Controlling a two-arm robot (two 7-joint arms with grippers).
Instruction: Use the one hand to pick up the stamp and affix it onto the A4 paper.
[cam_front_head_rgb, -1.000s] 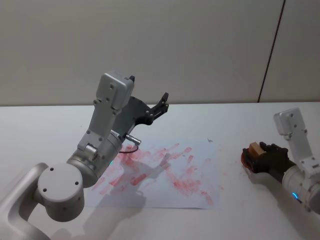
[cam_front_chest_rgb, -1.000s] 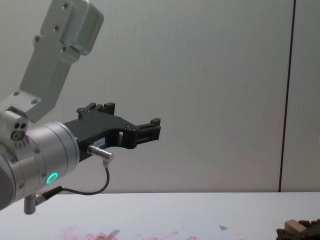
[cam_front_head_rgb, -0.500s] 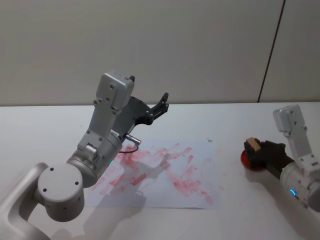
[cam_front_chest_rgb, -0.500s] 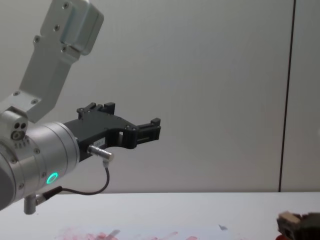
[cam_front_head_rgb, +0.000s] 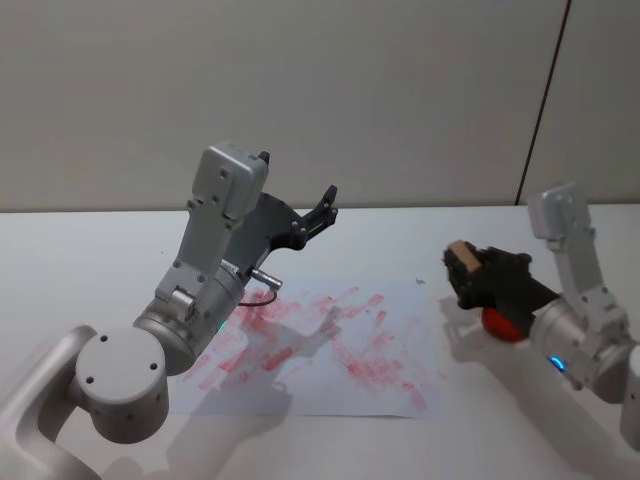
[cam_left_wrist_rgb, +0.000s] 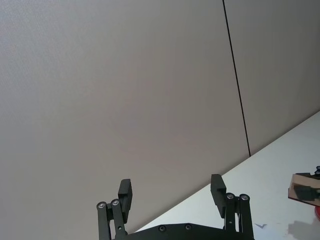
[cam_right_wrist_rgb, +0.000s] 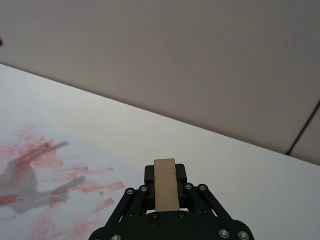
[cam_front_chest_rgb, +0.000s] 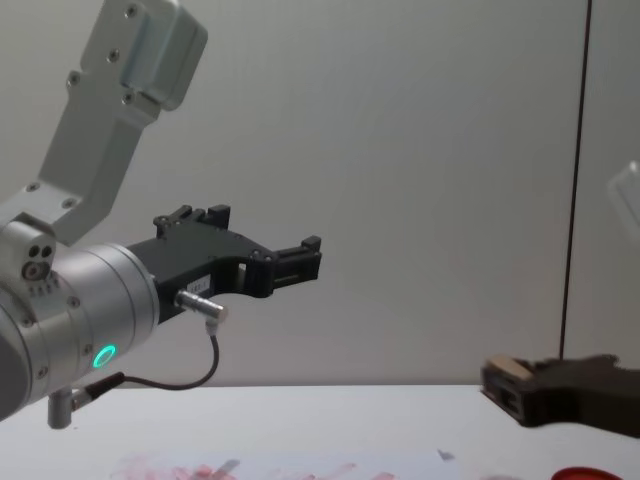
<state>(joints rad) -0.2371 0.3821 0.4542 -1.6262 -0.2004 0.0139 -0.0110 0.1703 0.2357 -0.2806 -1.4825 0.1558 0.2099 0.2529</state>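
My right gripper is shut on the stamp, a small tan wooden block, and holds it in the air just off the right edge of the A4 paper. The paper lies flat mid-table, a white sheet smeared with red ink. In the right wrist view the stamp stands between the black fingers, with the paper off to one side below. The chest view shows the stamp well above the table. My left gripper hangs open and high over the paper's far edge, nothing in it.
A flat red round ink pad lies on the white table under the right wrist, to the right of the paper. The left arm's grey body covers the paper's left part. A plain wall stands behind the table.
My right gripper has lifted the stamp off the red pad and carried it left and up toward the paper. The left arm has not moved.
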